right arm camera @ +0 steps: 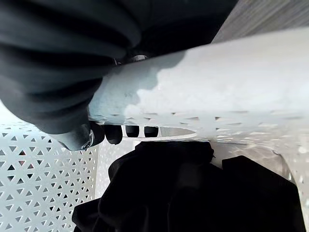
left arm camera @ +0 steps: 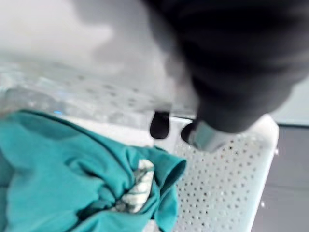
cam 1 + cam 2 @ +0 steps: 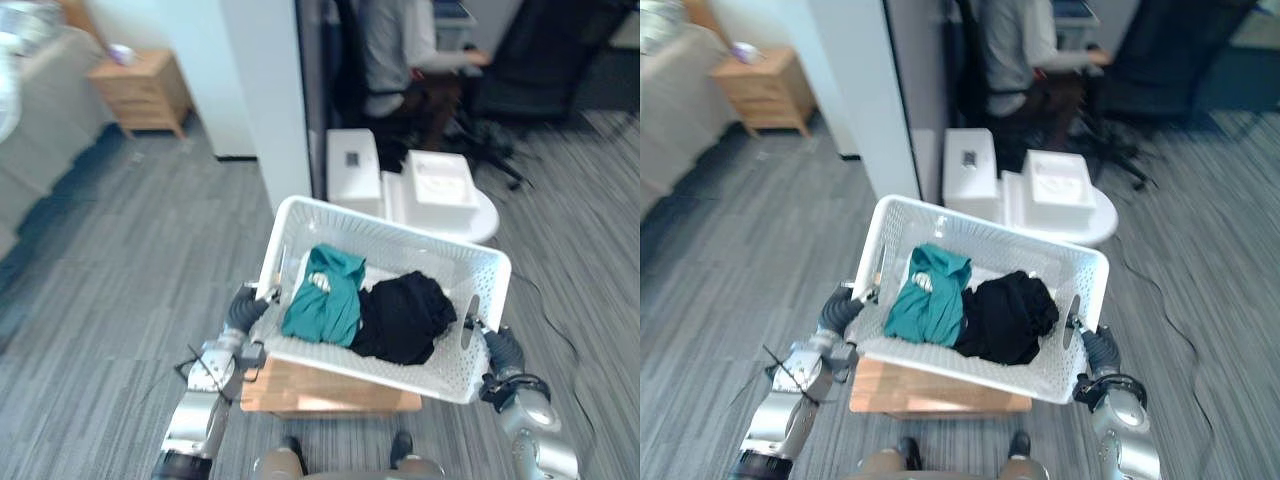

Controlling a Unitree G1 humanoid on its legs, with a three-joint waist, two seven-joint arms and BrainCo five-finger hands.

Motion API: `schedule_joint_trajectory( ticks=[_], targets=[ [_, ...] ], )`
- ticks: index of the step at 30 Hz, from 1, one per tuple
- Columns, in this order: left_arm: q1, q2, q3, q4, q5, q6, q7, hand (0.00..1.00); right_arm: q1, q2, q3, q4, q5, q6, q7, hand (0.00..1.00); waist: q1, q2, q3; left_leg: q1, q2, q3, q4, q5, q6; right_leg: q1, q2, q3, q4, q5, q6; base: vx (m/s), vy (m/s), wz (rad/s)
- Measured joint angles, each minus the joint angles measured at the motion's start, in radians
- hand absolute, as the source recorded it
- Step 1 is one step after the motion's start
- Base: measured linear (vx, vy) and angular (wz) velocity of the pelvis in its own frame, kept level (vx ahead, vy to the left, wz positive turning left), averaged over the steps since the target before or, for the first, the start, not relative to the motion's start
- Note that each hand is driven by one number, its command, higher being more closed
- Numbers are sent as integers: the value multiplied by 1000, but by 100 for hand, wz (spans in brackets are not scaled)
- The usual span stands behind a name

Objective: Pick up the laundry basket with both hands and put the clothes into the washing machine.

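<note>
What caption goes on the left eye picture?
Left hand and right hand grip the laundry basket holding a teal garment and black garment.

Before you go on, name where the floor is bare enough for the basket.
Widest bare floor lies to your left, bordered by the white pillar, the wooden nightstand and the laundry basket held in left hand and right hand. To the right, a narrower strip carries a cable. Straight ahead is crowded: white boxes and a seated person.

The basket (image 3: 400, 375) hides most of the table (image 3: 320, 392) under it. Left hand (image 3: 243, 312) and right hand (image 3: 503, 352) are largely in view outside its end walls. The seated person (image 3: 395, 50) is cut off at the head above.
</note>
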Motion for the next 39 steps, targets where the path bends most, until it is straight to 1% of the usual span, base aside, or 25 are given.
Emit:
schedule_joint_trajectory(
  ticks=[1,2,3,5,7,10,12,13,15,17,18,19,21,23,24,25,26,28,29,30,32,35,37,38,39],
  targets=[
    [-1,4,27,-1,-3,-22,-2,100,-53,-3,17,20,-1,1,-2,100,5,1,22,39,43,123,-32,-16,4,-13,22,-54,-27,87,22,-379,191,-264],
    [-4,3,48,-1,-3,-25,-1,100,-78,-7,33,27,-4,4,-5,100,-4,-2,47,64,57,174,-28,-22,14,-35,11,-127,119,-38,-69,-361,168,-263],
    [13,2,69,0,-4,-25,-3,100,-86,-18,58,34,-6,13,-11,100,-4,-6,58,125,75,260,-28,-29,28,-37,-31,-243,414,-234,-206,-348,212,-226],
    [58,6,87,-18,-11,-29,-5,100,-102,-38,101,62,-6,17,-11,100,-1,-6,53,180,90,397,-24,-39,45,96,-130,-370,645,-374,-204,-321,191,-206],
    [74,6,104,-33,-13,-35,-4,100,-131,-58,120,73,-6,18,-11,100,0,-19,45,165,104,458,-10,-44,60,151,-193,-424,687,-415,-221,-206,28,-116],
    [87,3,146,-36,-34,-36,6,100,-236,-91,182,152,-6,20,-11,100,26,-7,30,53,211,577,73,-20,76,239,-247,-484,598,-473,-153,-286,-134,-145],
    [90,3,159,-10,-42,-36,15,100,-244,-95,197,164,-6,20,-12,100,28,-10,28,-4,280,621,131,3,101,314,-175,-478,316,-460,-3,-345,-398,-92],
    [91,-12,160,15,-42,-35,15,100,-235,-100,201,178,-6,22,-12,100,25,7,29,-13,321,626,156,16,107,339,-121,-489,224,-487,35,-243,-327,-53],
    [122,-52,136,59,-40,-17,15,100,-168,-111,205,185,-6,33,-19,100,5,65,32,24,396,626,149,80,89,375,-25,-466,166,-461,-6,-237,-254,-69],
    [205,-70,137,60,-41,-17,14,100,-122,-111,226,183,-6,36,-19,100,5,66,31,69,439,481,136,177,68,388,33,-360,131,-446,-51,-180,-216,-154],
    [246,-88,138,58,-41,-17,15,100,-106,-111,238,183,-6,37,-19,100,14,66,32,50,416,244,142,229,54,382,56,-277,118,-437,-80,-159,-170,-210],
    [264,-109,136,56,-40,-17,11,100,-92,-112,228,183,-6,37,-20,100,18,54,38,40,331,22,151,195,26,357,59,-184,117,-438,-110,-152,-106,-214],
    [276,-131,146,50,-39,-22,2,100,-92,-112,229,180,-5,36,-19,100,26,63,32,52,217,-166,143,118,17,309,97,-70,79,-423,-141,-69,-69,-195],
    [275,-140,173,47,-35,-26,-21,100,-94,-105,229,172,-3,35,-18,100,26,83,27,90,224,-203,63,123,31,263,144,-52,107,-433,-199,86,-240,-122],
    [255,-136,185,46,-30,-25,-28,100,-98,-96,226,169,-2,36,-18,100,20,71,66,8,258,-230,216,129,-17,272,154,-28,121,-418,-191,89,-178,-59],
    [275,-149,186,52,-29,-21,-26,100,-98,-96,227,173,-2,40,-19,100,31,65,73,-20,206,-274,245,31,-141,284,151,6,119,-426,-200,17,-54,-47],
    [285,-161,186,51,-30,-21,-26,100,-101,-100,226,173,-2,40,-19,100,34,64,73,-29,148,-280,206,13,-152,285,140,12,114,-426,-200,83,31,-47],
    [295,-188,184,47,-29,-21,-25,100,-109,-121,227,173,-2,40,-19,100,42,79,75,-65,21,-275,43,13,-143,299,130,22,71,-424,-204,142,67,-49],
    [295,-195,186,39,-30,-23,-22,100,-123,-118,229,174,-2,41,-19,100,69,100,76,-68,-22,-277,-43,61,-100,297,135,54,69,-426,-199,209,112,-108],
    [296,-181,202,33,-30,-25,-19,100,-124,-104,235,174,-2,41,-19,100,94,95,69,-52,-38,-276,-49,85,-58,296,129,93,69,-436,-181,239,115,-100],
    [299,-163,214,-13,-29,-28,-23,100,-132,-88,245,174,-2,37,-18,100,78,71,47,-78,-58,-257,7,48,-6,259,103,118,113,-470,-137,340,117,-37],
    [305,-173,205,-27,-28,-28,-13,100,-138,-60,211,175,-2,37,-16,100,72,29,46,-36,-101,-195,69,-49,25,170,40,143,407,-546,-38,399,144,-22],
    [311,-154,184,-27,-16,-28,-7,100,-106,-28,185,178,-3,37,-14,100,49,1,50,72,-155,-193,40,-107,37,47,-29,143,786,-458,44,408,149,15],
    [314,-134,169,-28,-6,-26,-4,100,-76,-14,173,179,-4,37,-12,100,31,-9,47,136,-177,-203,14,-122,43,14,-53,147,915,-344,57,482,106,29],
    [314,-102,151,-32,1,-26,-5,100,-50,-1,153,185,-4,37,5,100,20,-4,47,208,-177,-211,-20,-133,48,-21,-56,143,1028,-319,18,589,69,17]
  ],
)
